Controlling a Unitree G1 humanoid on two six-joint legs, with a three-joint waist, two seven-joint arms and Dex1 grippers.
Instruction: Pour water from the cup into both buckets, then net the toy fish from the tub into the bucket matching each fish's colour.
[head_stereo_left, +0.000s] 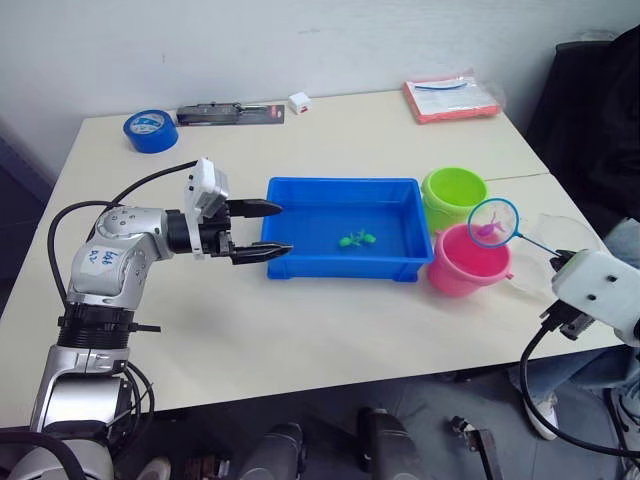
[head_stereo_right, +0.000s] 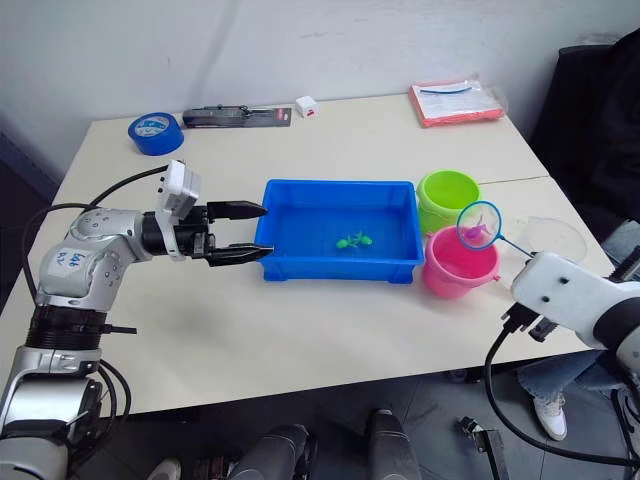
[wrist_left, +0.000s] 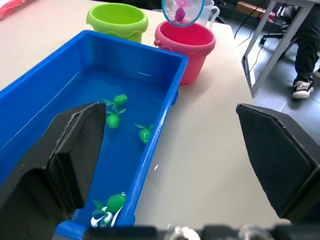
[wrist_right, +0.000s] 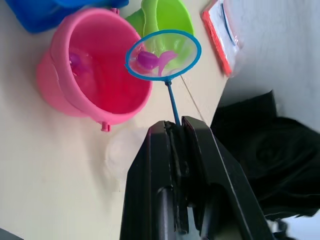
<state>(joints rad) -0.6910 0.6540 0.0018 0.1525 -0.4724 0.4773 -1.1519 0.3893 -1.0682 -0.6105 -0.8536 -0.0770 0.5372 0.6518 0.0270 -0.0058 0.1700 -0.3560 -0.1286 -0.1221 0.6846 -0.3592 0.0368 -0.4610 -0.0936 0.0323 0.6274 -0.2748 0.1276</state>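
The blue tub (head_stereo_left: 395, 268) sits mid-table holding water and several green toy fish (wrist_left: 114, 106). To its right stand the lime green bucket (head_stereo_left: 453, 195) and, nearer me, the pink bucket (head_stereo_left: 468, 262), which has a pink fish (wrist_right: 77, 61) inside. My right gripper (wrist_right: 176, 124) is shut on the handle of a small blue-ringed net (head_stereo_left: 493, 222). The net hangs over the pink bucket with a pink fish (wrist_right: 150, 59) in it. The clear cup (head_stereo_right: 553, 238) stands right of the buckets. My left gripper (head_stereo_left: 283, 229) is open at the tub's left end, its fingers astride the front-left corner.
A blue tape roll (head_stereo_left: 150, 130), a black tool (head_stereo_left: 230, 113) and a small white block (head_stereo_left: 299, 102) lie along the far edge. An orange-red packet (head_stereo_left: 450, 98) lies at the far right. A dark chair (head_stereo_left: 600, 100) and a person's shoe (wrist_left: 302, 88) are beyond the table's right edge.
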